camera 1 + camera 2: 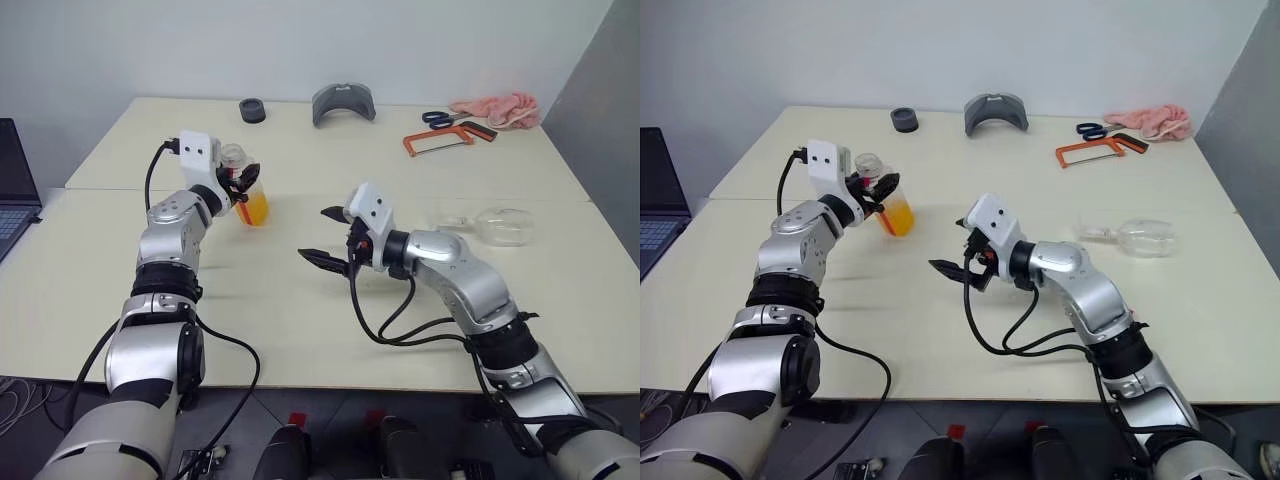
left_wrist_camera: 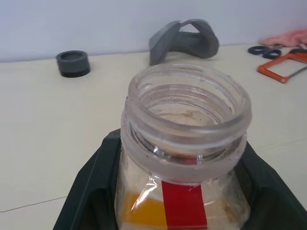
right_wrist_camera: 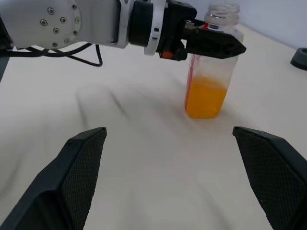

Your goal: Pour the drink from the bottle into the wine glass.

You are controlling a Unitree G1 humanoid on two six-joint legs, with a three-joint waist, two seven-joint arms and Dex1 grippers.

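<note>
A laptop sits at far left beside the cream table, white wall behind. The left gripper pinches the uncapped bottle, drink low inside. The right gripper hangs mid-table, fingers spread. The glass lies sideways at right

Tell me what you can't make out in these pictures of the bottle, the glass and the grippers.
- Bottle base: cut off by the left wrist view's lower edge and flanked by the left gripper fingers.
- Wine glass, on its side: clear and small, so its contents are unreadable.
- Right gripper: finger bases cut off at the right wrist view's edge.
</note>
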